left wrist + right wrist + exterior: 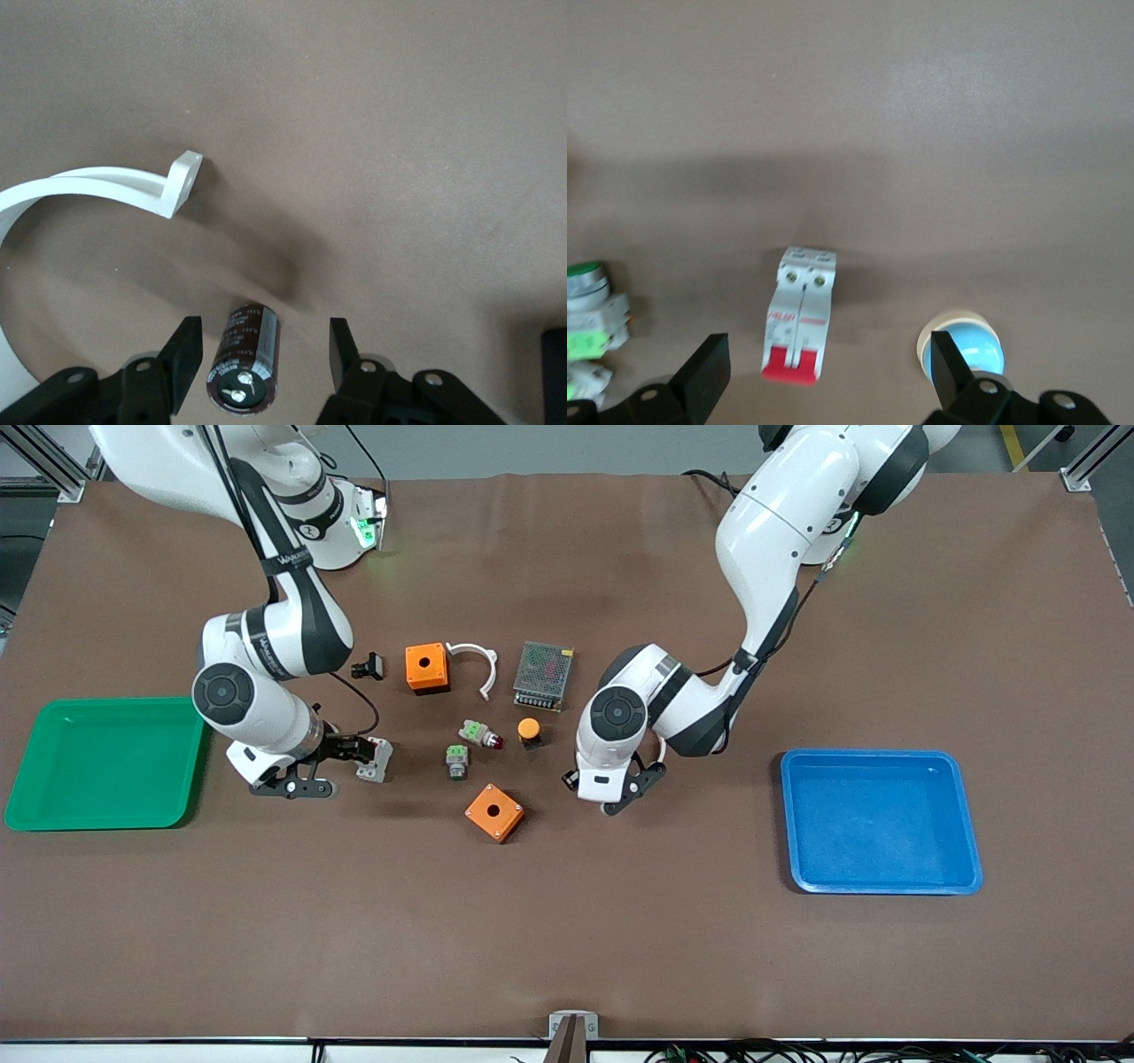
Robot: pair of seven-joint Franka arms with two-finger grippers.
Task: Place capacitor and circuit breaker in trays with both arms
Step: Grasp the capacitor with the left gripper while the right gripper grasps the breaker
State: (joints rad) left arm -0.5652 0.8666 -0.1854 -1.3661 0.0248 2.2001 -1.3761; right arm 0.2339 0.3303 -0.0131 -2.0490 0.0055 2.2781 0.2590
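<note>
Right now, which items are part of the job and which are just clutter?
Job: capacitor, inside the open left tool; circuit breaker, below and ahead of the open right tool; green tray and blue tray, likely drop spots.
Clutter: orange boxes, white bracket, power supply, orange-capped button, green-topped parts, black clip.

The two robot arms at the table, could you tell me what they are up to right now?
Both arms are low over the table, each lining up a pickup. The left gripper is open with the capacitor lying between its fingers, beside a white curved bracket. The right gripper is open, still above and short of the circuit breaker, which lies flat on the brown mat. Neither part is gripped yet. The green tray and the blue tray hold nothing.
</note>
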